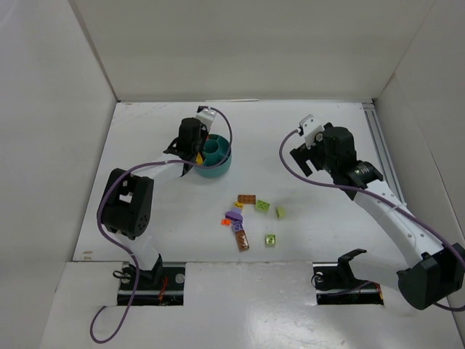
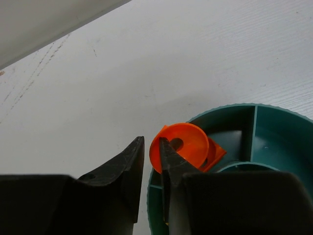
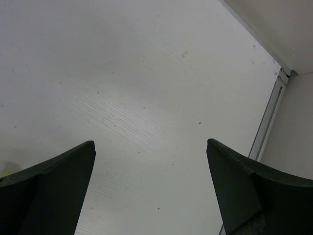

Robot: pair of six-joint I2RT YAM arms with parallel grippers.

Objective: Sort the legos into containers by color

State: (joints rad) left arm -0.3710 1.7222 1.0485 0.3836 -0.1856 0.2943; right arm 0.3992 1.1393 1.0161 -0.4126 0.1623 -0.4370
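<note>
Left gripper (image 2: 150, 142) fingers slightly apart above teal dish (image 2: 274, 129) rim, orange piece (image 2: 188, 142) at 1 o'clock; right gripper (image 3: 150, 144) wide apart.

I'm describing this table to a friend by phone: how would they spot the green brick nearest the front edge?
On the white table, find the loose scatter of small bricks near its middle, right of the teal dish and closer to the front. At its near right corner lies the lime green brick, just right of a brown brick. The other green bricks lie farther back.
</note>
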